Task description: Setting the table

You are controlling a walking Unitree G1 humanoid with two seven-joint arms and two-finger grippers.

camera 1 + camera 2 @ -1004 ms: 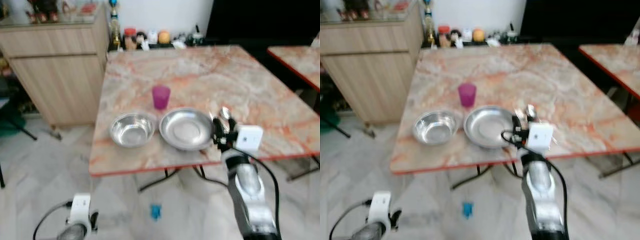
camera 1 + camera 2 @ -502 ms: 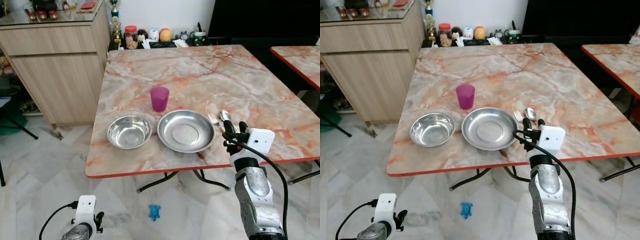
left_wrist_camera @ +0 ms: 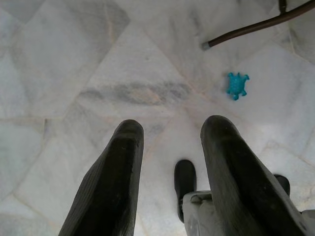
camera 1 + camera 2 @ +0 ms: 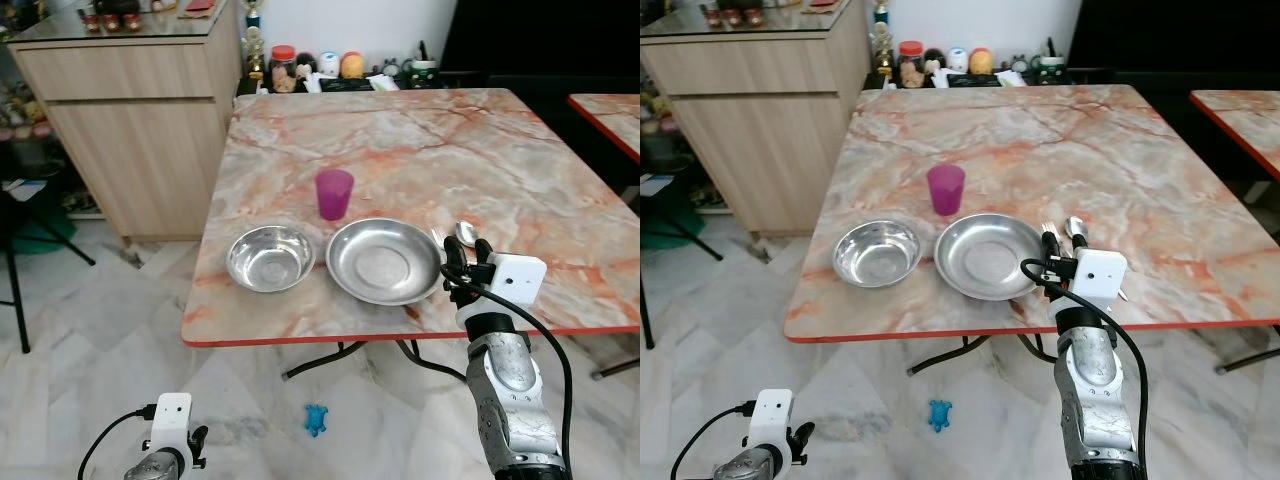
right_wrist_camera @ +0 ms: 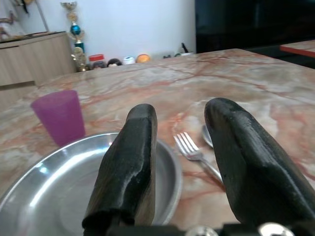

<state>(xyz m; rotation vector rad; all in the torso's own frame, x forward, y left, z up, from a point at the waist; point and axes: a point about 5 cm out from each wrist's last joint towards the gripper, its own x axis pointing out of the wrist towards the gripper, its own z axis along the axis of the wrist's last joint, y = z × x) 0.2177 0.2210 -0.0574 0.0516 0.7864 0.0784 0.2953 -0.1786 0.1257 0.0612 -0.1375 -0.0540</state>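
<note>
Marble table (image 4: 420, 150) with a red rim, its near edge running just past the right gripper (image 4: 467, 262); gripper raised at that edge, fingers parted and gripping nothing, hovering over the plate's right rim and the cutlery; plate (image 4: 384, 261) and bowl (image 4: 271, 258) side by side near the front edge, close but apart; purple cup (image 4: 334, 194) just behind the gap between them, upright; fork (image 4: 1049, 236) and spoon (image 4: 1075, 231) lying right of the plate, parallel, partly hidden by the gripper from the head; wide bare marble behind the cup and to the right, out to the far edge, where jars and small figures (image 4: 320, 70) crowd against the wall; wooden cabinet (image 4: 140, 130) to the left, no floor showing between it and the table; second red-rimmed table (image 4: 610, 110) at far right; from the right wrist, fork tines (image 5: 187, 146) and spoon bowl (image 5: 207, 136) seen between the black fingers (image 5: 130, 172), plate rim below; left gripper (image 3: 170, 142) hanging low over tiled floor, fingers apart and empty; from its wrist, a blue turtle toy (image 3: 237, 85) on the tiles near a table leg (image 3: 246, 27).
</note>
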